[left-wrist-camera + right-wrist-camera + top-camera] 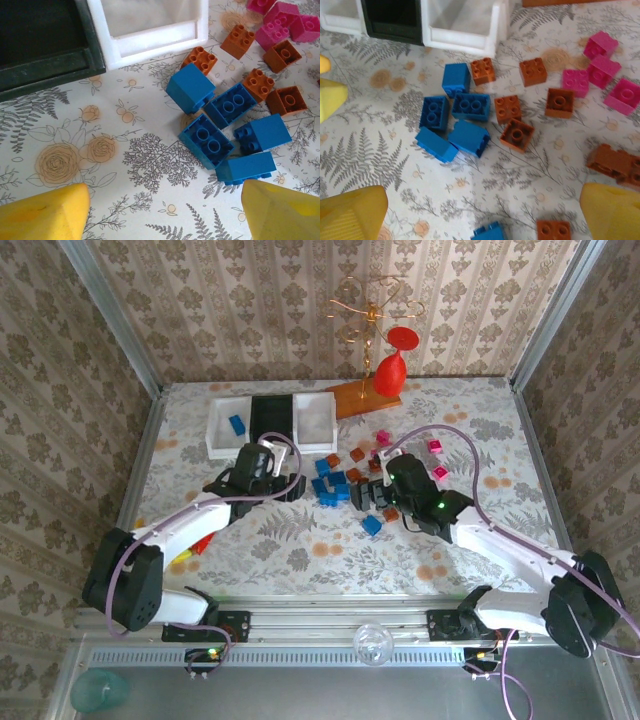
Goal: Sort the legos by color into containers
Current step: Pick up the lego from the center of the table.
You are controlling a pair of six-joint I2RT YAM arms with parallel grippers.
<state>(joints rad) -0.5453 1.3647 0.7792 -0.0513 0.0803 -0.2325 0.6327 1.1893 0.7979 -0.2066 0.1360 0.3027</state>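
Bricks (331,486) lie loose in the middle of the bench (300,552). I am looking from above and from both wrists. The blue bricks (227,106) sit in a tight bunch in the right half of the left wrist view, and some of them touch. In the right wrist view, orange bricks (507,107) lie just right of the blue ones, and pink bricks (602,70) sit in the upper right corner.

Three bins stand side by side near the top of the view from above, touching each other. They are the left white bin (213,430), the black bin (270,415) in the middle and the right white bin (314,420). One blue brick (236,424) lies inside the left white bin.

My left pincer (165,212) has its yellow fingers (45,212) far apart, with only bare bench between them. From above it hangs just below the black bin, left of the blue bunch.

My right pincer (480,215) is spread wide too, with its fingers in the bottom corners of its own view. A lone blue brick (489,232) peeks in at the bottom edge between them and touches neither finger. From above this pincer is just right of the blue bunch.

A red goblet (392,368) stands near the top, right of the bins.
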